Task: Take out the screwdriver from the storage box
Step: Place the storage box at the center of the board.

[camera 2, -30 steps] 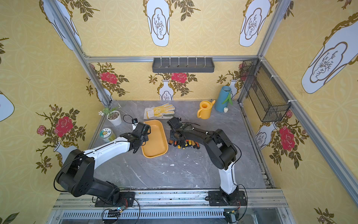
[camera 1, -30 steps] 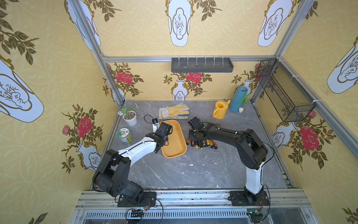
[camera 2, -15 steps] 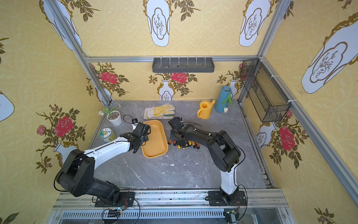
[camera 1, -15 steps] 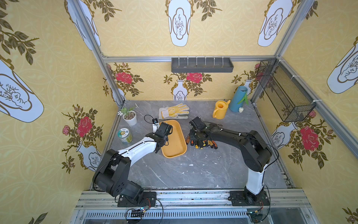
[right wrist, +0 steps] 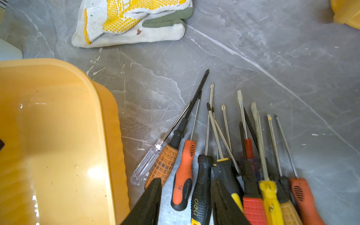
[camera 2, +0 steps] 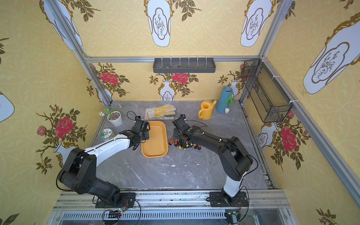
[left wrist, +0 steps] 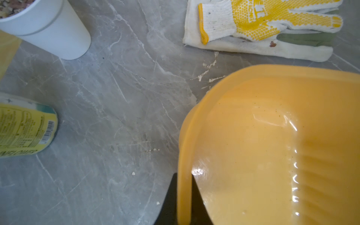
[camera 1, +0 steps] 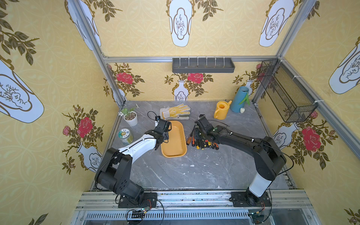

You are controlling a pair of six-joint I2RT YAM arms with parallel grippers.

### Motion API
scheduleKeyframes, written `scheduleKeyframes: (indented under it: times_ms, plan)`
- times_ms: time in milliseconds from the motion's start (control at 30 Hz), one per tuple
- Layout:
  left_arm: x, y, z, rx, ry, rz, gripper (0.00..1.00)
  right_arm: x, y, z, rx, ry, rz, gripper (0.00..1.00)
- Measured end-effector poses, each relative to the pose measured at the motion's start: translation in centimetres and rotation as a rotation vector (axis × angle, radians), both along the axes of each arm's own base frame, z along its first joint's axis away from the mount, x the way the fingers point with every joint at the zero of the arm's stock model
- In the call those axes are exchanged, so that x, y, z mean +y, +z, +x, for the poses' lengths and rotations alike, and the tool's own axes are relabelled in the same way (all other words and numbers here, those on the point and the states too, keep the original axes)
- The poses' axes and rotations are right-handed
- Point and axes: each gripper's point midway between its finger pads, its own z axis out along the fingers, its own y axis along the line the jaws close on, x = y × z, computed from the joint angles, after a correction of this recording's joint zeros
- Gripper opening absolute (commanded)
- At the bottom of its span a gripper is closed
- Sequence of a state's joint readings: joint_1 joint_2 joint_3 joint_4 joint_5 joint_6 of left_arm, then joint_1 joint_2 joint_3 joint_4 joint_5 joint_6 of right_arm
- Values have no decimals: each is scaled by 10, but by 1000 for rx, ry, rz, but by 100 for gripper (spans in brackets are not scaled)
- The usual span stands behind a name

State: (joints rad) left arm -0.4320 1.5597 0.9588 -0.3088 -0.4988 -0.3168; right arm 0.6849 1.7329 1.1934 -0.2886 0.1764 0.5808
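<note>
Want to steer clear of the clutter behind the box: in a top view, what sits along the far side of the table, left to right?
Potted plant → work gloves → yellow watering can → tall blue vase.

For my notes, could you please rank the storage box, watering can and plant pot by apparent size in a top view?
1. storage box
2. watering can
3. plant pot, only slightly smaller than the can, so this is uncertain.
</note>
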Motion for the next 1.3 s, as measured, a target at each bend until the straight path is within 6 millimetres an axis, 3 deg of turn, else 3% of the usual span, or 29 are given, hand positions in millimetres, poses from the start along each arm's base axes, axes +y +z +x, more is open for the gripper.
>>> scheduleKeyframes:
  times_ms: [300,433,467,567,633,900,1000,1100,1200,1233,1300]
  plan:
    - [3,-35,15,174,-12,0,0,-20,4,-6,-13,-23,-16,48]
    - [2,-41,24,203,-20,2,0,-29,6,-5,-16,-39,-19,48]
    - [2,-42,25,208,-20,0,4,-30,6,-5,-18,-38,-20,48]
    - [2,-45,25,223,-21,-3,28,-34,7,-5,-23,-42,-24,50]
    - [3,-48,20,246,-21,2,37,-36,7,-6,-24,-43,-27,50]
    - [6,-52,9,287,-3,-2,57,-40,9,-11,-30,-46,-21,54]
    - [6,-43,8,266,4,-13,75,-41,9,-11,-30,-47,-21,57]
    - [8,-15,8,193,4,-32,99,-42,11,-10,-34,-40,-28,65]
    - [13,22,6,79,17,-50,99,-47,17,-5,-56,-38,-40,77]
    - [16,34,6,33,25,-52,99,-50,20,-4,-65,-41,-42,93]
    - [23,55,3,-54,43,-57,99,-59,25,1,-80,-53,-50,97]
